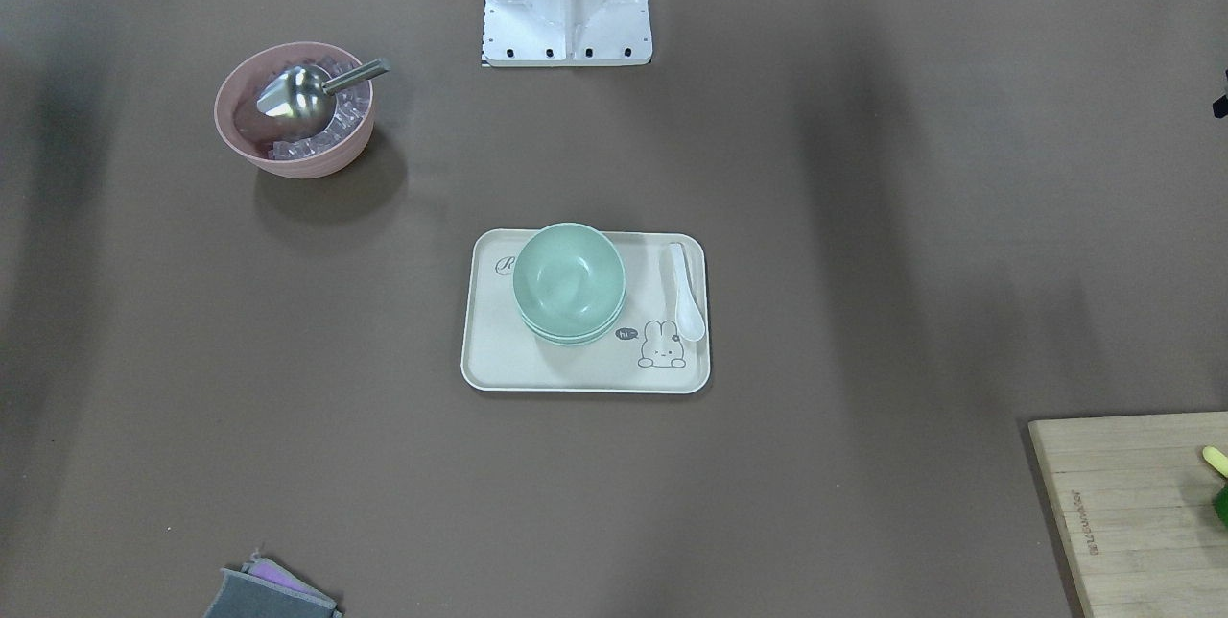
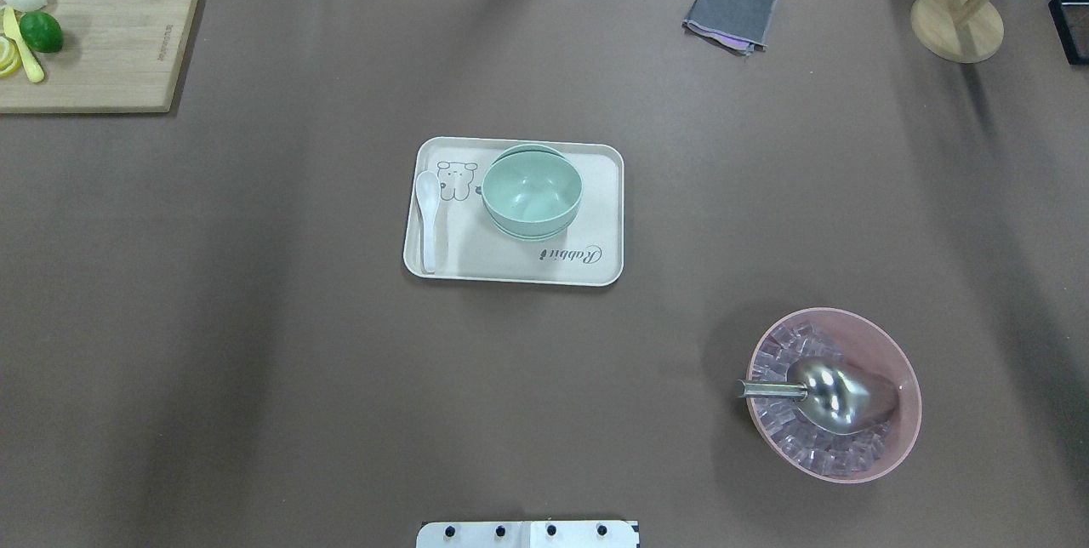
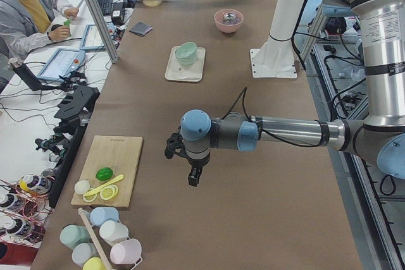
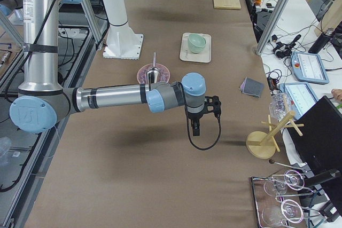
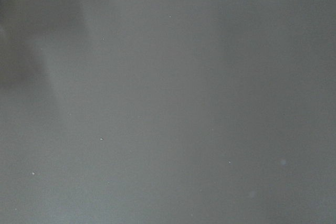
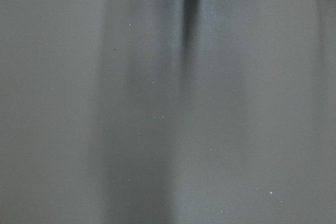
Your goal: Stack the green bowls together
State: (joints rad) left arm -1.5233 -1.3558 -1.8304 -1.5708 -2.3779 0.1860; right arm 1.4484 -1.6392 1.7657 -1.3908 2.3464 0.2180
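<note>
The green bowls sit nested in one stack on a beige rabbit tray at the table's middle. The stack also shows in the overhead view and small in both side views. My left gripper hangs over bare table far from the tray, near the cutting board. My right gripper hangs over bare table towards the other end. Both show only in the side views, so I cannot tell whether they are open or shut. Both wrist views show mostly brown table.
A white spoon lies on the tray beside the stack. A pink bowl with ice and a metal scoop stands to the robot's right. A cutting board with fruit, a grey cloth and a wooden stand line the far edge.
</note>
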